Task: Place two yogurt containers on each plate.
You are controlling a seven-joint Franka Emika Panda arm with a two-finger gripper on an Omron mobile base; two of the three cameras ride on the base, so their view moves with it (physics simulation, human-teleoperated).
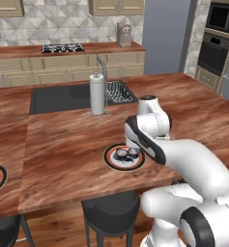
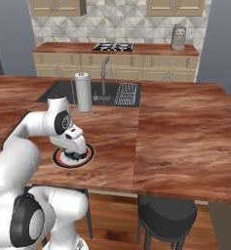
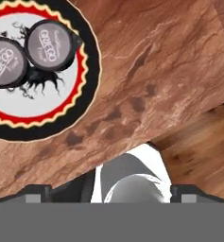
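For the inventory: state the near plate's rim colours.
Black rim with a thin orange-red scalloped ring inside; clearest in the hand view.

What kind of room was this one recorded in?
A simulated home kitchen: a wooden island counter with a sink, a stovetop on the back counter, and a wall oven.

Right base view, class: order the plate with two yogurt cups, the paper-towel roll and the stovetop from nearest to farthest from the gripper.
1. The plate, directly under the gripper.
2. The paper-towel roll, behind it by the sink.
3. The stovetop, on the far back counter.
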